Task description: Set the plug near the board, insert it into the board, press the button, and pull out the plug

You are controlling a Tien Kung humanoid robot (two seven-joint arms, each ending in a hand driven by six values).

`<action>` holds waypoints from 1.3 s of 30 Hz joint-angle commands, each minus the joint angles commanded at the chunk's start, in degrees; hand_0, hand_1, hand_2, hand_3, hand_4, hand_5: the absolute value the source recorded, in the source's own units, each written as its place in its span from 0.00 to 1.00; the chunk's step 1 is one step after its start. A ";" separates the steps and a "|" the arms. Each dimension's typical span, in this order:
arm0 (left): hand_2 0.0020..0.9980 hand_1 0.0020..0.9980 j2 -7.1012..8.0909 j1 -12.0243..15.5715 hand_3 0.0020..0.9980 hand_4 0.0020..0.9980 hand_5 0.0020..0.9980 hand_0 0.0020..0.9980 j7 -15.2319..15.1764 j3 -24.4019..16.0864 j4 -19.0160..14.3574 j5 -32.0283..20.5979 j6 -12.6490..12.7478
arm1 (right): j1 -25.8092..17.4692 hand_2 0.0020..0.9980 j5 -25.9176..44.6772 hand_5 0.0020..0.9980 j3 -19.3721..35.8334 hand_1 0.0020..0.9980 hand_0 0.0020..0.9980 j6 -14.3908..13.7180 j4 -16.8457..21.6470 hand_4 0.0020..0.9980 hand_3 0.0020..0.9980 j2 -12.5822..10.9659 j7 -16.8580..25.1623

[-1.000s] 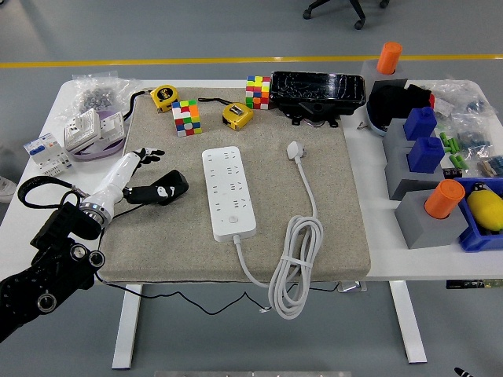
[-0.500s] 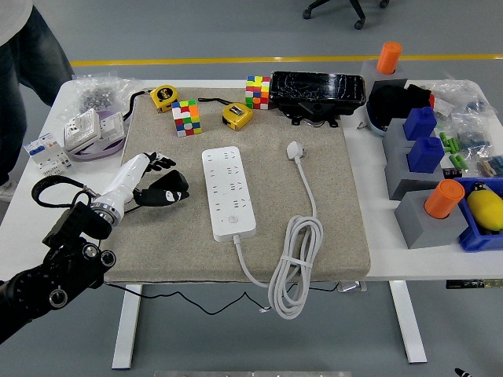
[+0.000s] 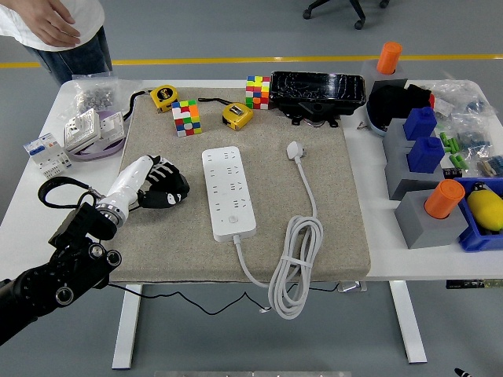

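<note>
on coarse beige mat (image 3: 338, 196), left hand (image 3: 161, 184) curled over a black object, flat white board (image 3: 229, 192), round plug (image 3: 295, 149) apart

— What's the left arm (image 3: 55, 275) like?
— Black jointed housings with round silver screws, a looping black cable, a white forearm shell.
— The left hand (image 3: 161, 187)?
— Black fingers (white marks on them).

Bare beige felt mat (image 3: 346, 212) lies open between my left robot hand (image 3: 161, 184) and the white power strip (image 3: 229, 192); the coiled white cable (image 3: 295, 259) crowds its right side.
</note>
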 joint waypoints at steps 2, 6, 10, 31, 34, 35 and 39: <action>0.50 0.42 0.05 0.01 0.55 0.65 0.00 0.35 0.21 0.01 -0.03 -0.29 0.07 | -0.03 0.70 -0.01 0.53 0.02 0.69 0.68 0.00 0.01 0.93 0.60 -0.02 -0.01; 0.46 0.37 0.10 0.08 0.55 0.62 0.00 0.33 0.46 0.03 -0.05 -0.76 0.27 | -0.09 0.70 0.00 0.53 0.00 0.69 0.68 0.00 0.00 0.93 0.60 -0.02 -0.02; 0.46 0.37 0.13 0.21 0.55 0.62 0.00 0.33 -0.13 -0.01 -0.21 -1.44 0.59 | -0.09 0.70 -0.01 0.53 0.02 0.69 0.68 0.01 0.07 0.93 0.60 0.00 0.00; 0.43 0.34 0.88 -5.03 0.56 0.57 0.00 0.33 -11.00 6.99 -1.97 -4.07 -1.62 | -0.13 0.70 0.11 0.53 -0.15 0.69 0.68 -0.01 0.11 0.93 0.60 -0.15 -0.04; 0.43 0.34 0.53 -6.17 0.56 0.57 0.00 0.33 -11.10 8.03 -1.51 -3.71 -1.91 | -0.14 0.70 0.16 0.53 -0.25 0.69 0.68 0.00 0.11 0.93 0.60 -0.16 -0.04; 0.43 0.34 0.40 -6.67 0.56 0.57 0.00 0.33 -11.11 8.47 -1.24 -3.55 -1.97 | -0.13 0.70 0.18 0.53 -0.32 0.69 0.68 0.00 0.08 0.93 0.60 -0.18 -0.05; 0.43 0.35 0.33 -7.90 0.56 0.57 0.00 0.33 -11.20 10.11 -0.42 -3.13 -2.29 | -0.09 0.70 0.22 0.53 -0.31 0.69 0.68 0.00 0.05 0.93 0.60 -0.19 -0.05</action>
